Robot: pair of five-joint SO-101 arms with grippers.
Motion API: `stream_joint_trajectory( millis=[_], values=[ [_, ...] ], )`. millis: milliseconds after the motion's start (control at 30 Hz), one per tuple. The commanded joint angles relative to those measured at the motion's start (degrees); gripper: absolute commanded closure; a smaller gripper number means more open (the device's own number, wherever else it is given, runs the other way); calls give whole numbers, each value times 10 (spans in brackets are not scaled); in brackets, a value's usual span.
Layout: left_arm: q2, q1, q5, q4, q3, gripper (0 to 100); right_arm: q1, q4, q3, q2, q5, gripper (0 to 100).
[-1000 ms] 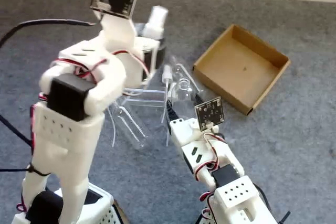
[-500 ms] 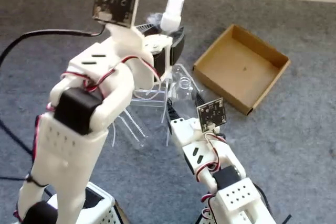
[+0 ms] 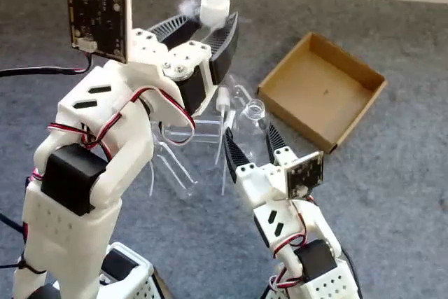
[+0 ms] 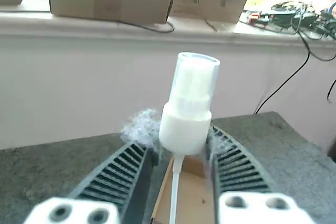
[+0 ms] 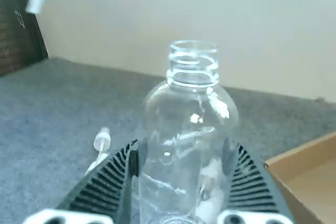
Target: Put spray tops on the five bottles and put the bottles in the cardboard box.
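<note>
Clear plastic bottle (image 5: 189, 124) sits upright in R gripper (image 5: 184, 153), jaws clamped on its body, neck open and pointing up. Held that way so the threads are free to take a top. L gripper (image 4: 181, 148) is pinched on a spray top (image 4: 189, 108) at the white collar, cap up, dip tube (image 4: 175, 192) hanging straight down betw the fingers. Gripping the collar leaves the tube free to feed into the neck. In high view L claw is raised well above the carpet, left of the bottle neck and not lined up w/ it, so tube and neck are well apart. My read: step in hand = align top over neck, lower tube in, then seat/twist. Needs L to come right and hold the top vertical. Tube looks thin and flexy, so it could catch the rim and buckle. Box (image 3: 308, 82) sits on grey carpet (image 3: 392, 194), right of the bottle and a bit farther, no bottles in it. It's near enough that R could prob drop off w/o a big reach. More clear bottles (image 3: 175, 148) lie on their sides betw the two arms, uncapped afaict, w/ a loose top (image 5: 101, 141) on the carpet by them. Some white fluff (image 4: 139, 127) is stuck at L's fingertip, prob harmless. Progress est: early, 0 of 5 boxed.
</note>
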Motion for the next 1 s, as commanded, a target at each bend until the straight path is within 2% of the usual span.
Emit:
stream_joint_trajectory(
  millis=[0, 167, 467, 700, 967],
  values=[
    [-16, 31, 10, -65, 15, 916, -5, -1, 15, -10, -2, 875],
    [-17, 74, 9, -160, 89, 916, -4, -1, 22, -9, -2, 875],
    [-17, 86, 9, -359, 236, 916, -2, 1, 22, -9, -2, 875],
    [-71, 86, 10, -367, 279, 916, -4, 0, 44, -9, 68, 875],
    [-138, 87, 11, -370, 377, 916, -4, -1, 56, -9, 77, 875]
  ],
)
